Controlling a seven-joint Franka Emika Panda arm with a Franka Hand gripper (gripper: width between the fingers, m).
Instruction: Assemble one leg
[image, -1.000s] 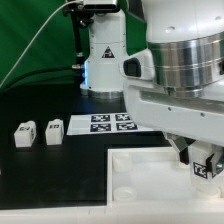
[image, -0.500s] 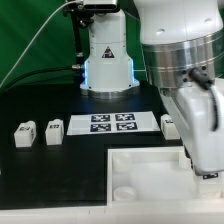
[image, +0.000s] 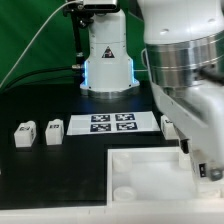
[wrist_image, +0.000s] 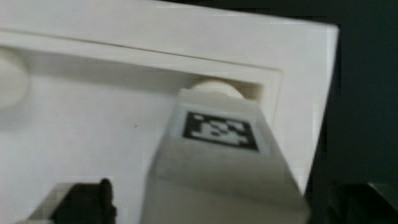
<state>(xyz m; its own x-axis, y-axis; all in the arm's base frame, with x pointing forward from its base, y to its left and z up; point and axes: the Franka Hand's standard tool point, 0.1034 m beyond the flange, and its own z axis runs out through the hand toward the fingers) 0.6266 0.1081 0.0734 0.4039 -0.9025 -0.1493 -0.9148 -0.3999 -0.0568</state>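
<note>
Leg (wrist_image: 222, 135), tagged: round end at corner socket of white panel (wrist_image: 89, 120), which lies on dark surface (wrist_image: 365, 90). Gripper (wrist_image: 222, 200): jaws parted either side of leg, seemingly not gripping it; view blurred.

White tagged leg (wrist_image: 221, 150) at panel (wrist_image: 89, 120) corner socket

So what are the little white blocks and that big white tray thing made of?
The small legs look like moulded plastic: matte white, chunky, with rounded edges and printed tags. The big panel looks like the same smooth white plastic with a raised rim, though painted wood is possible.
</note>
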